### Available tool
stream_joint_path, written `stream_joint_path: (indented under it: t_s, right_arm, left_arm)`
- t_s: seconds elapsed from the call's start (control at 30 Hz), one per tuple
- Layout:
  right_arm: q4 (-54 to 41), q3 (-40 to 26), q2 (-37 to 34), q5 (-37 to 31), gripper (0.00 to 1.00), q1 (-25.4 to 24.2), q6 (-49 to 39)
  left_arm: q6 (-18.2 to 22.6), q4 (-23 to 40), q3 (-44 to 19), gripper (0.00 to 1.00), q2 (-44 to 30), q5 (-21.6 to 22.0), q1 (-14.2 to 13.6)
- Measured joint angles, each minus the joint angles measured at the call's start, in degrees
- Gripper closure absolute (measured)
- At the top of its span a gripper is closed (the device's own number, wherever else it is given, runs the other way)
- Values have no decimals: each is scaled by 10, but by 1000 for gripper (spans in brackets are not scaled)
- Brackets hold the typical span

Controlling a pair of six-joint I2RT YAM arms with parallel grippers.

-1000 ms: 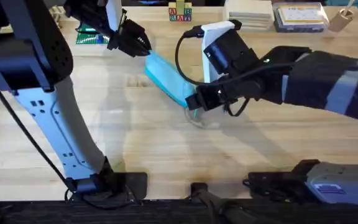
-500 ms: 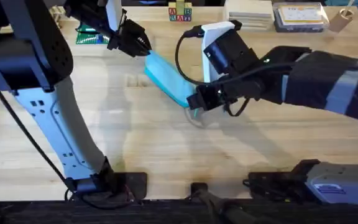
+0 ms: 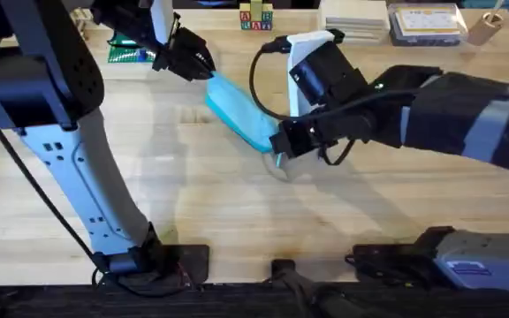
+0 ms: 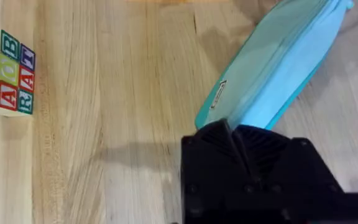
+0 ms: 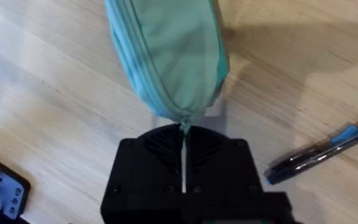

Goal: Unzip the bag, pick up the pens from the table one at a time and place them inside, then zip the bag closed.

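Pouch: we see the turquoise pencil pouch (image 3: 237, 112) held slantwise above the wooden table (image 3: 193, 203), stretched between the two grippers, one end held by each.
Zipper: along the stretch of the pouch that the right wrist view shows, the zipper (image 5: 146, 74) looks closed; we cannot make out an opening anywhere.
Pens: one dark pen with a blue band (image 5: 322, 152) lies on the table just beside the pouch's near end, still outside it; we cannot say how many others wait, or whether any is inside.
Progress: we judge the task to be at its first step, the unzipping; loading the pens and zipping shut are all left.
Left gripper: the left gripper (image 3: 203, 64) sits at the pouch's far end, toward the alphabet blocks (image 4: 8, 74); its black fingers (image 4: 225, 134) are drawn together, pinching the fabric edge of the pouch there.
Right gripper: the right gripper (image 3: 278, 146) sits at the pouch's opposite, near end; its fingers (image 5: 166, 146) are pressed together on a small tab at the tip, which we take to be the zipper pull or the seam end, though we cannot tell which.
Left arm pose: it reaches well forward from its base, wrist angled down to the pouch's far end.
Right arm pose: it crosses in from the right toward the pouch, forearm low over the table, wrist turned down onto the pouch's tip.
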State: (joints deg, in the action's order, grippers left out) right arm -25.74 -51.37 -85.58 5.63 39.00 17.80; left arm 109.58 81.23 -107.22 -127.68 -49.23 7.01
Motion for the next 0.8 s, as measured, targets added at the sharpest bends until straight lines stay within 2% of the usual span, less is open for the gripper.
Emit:
stream_joint_path:
  t_s: [0.37,0.8]
  right_arm:
    - [-1,0,3,0,968,0,0]
    - [-9,0,87,-3,970,2,0]
  left_arm:
    - [0,0,0,959,0,0,0]
    - [0,-2,0,959,0,0,0]
